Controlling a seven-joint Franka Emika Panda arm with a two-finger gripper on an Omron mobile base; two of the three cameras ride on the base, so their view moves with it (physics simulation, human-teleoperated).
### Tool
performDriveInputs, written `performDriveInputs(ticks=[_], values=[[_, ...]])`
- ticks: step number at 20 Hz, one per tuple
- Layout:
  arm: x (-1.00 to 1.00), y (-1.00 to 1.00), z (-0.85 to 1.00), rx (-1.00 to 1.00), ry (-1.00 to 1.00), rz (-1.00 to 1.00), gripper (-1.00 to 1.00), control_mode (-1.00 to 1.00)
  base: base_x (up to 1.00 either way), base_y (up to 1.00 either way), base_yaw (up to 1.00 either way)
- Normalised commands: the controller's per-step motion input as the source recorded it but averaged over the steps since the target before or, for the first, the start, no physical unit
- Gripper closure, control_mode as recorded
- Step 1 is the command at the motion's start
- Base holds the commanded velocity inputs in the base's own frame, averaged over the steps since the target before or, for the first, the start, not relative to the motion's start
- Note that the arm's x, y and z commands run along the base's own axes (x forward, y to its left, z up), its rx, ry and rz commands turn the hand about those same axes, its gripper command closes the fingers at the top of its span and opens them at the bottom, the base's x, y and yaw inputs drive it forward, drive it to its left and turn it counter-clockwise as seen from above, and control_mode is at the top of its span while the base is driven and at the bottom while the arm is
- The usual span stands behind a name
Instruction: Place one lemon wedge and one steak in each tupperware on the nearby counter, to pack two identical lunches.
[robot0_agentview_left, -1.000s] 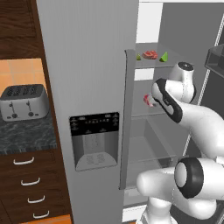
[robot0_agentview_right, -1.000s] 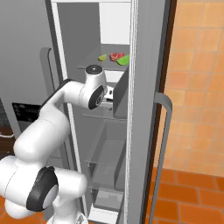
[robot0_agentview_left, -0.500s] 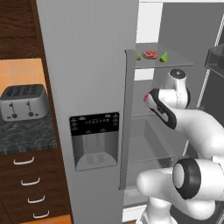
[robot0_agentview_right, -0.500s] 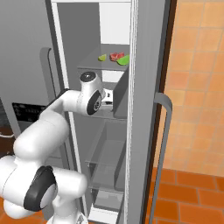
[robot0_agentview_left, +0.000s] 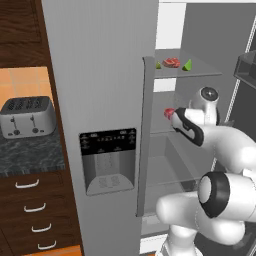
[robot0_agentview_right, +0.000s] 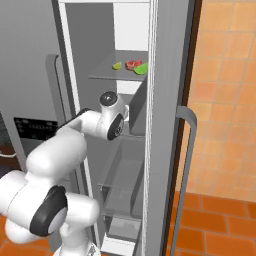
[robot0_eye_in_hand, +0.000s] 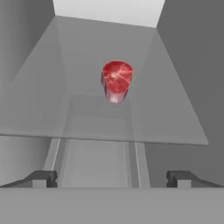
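The arm has swung deeper into the open fridge (robot0_agentview_left: 100, 75) over the last second; the wrist sat higher and further out before, now it's tucked in at the middle glass shelf (robot0_eye_in_hand: 175, 127); so my guess is it's lining up on a steak, and no food has left the fridge.

End effector (robot0_eye_in_hand: 112, 178) has its fingers spread wide with nothing between them; the steak (robot0_eye_in_hand: 116, 81) sits on that glass shelf straight ahead of it, well apart from the tips; it's a stubby round red chunk with pale marbling on the cut face.

One shelf above it, a second steak (robot0_agentview_right: 133, 64) lies between two lemon wedges, the small pale one (robot0_agentview_right: 117, 65) and the bigger greener one (robot0_agentview_right: 141, 69); both glossy little slices.

Left of the fridge, the table (robot0_agentview_left: 30, 150) is dark marbled stone with a shiny silver toaster (robot0_agentview_left: 27, 116) on it; can't spot either tupperware from here.
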Motion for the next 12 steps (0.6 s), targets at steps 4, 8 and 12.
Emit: performDriveInputs(ticks=[4, 8, 12], values=[[0.66, 0.00, 0.03, 0.00, 0.00, 0.00, -1.00, -1.00, 0.00, 0.00, 0.00], [0.17, 0.00, -0.11, 0.01, 0.01, 0.00, -1.00, -1.00, 0.00, 0.00, 0.00], [0.32, 0.00, -0.38, 0.05, 0.00, 0.00, -1.00, -1.00, 0.00, 0.00, 0.00]])
